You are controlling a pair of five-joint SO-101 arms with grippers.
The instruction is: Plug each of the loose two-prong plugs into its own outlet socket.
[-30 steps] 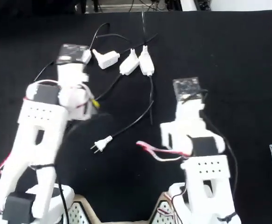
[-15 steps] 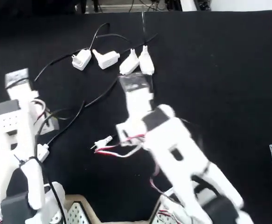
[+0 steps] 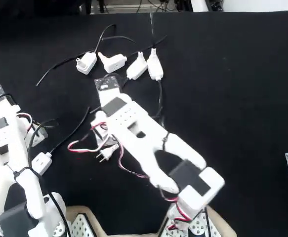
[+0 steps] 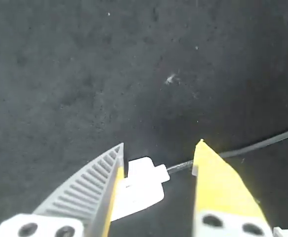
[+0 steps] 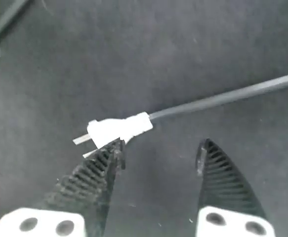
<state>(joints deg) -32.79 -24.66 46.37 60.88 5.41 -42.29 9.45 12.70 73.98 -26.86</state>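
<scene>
The table (image 3: pixel 242 74) surface is uniform black. The two-prong plug (image 5: pixel 115 130) is white on a black cord (image 5: pixel 223 98), and the connector (image 4: pixel 141 185) is likewise white. The left gripper (image 4: pixel 161 144) has one grey ribbed finger (image 4: pixel 97 173) and one plain yellow finger (image 4: pixel 218 182); the right gripper (image 5: pixel 161 143) has both fingers black and ribbed. The left arm (image 3: pixel 5 148) and right arm (image 3: pixel 144 133) are white, the latter with red and white wires (image 3: pixel 79 145).

Left gripper (image 4: pixel 161 144) jaws apart, white connector (image 4: pixel 140 186) between them, just beside ribbed finger — black cable (image 4: pixel 255 145) trailing off.

Six white cord ends (image 3: pixel 87 62) (image 3: pixel 111 61) (image 3: pixel 136 67) (image 3: pixel 155 65) (image 3: pixel 107 153) (image 3: pixel 41 162) (four clustered together) and two arms (image 3: pixel 8 148) (image 3: pixel 144 136).
</scene>
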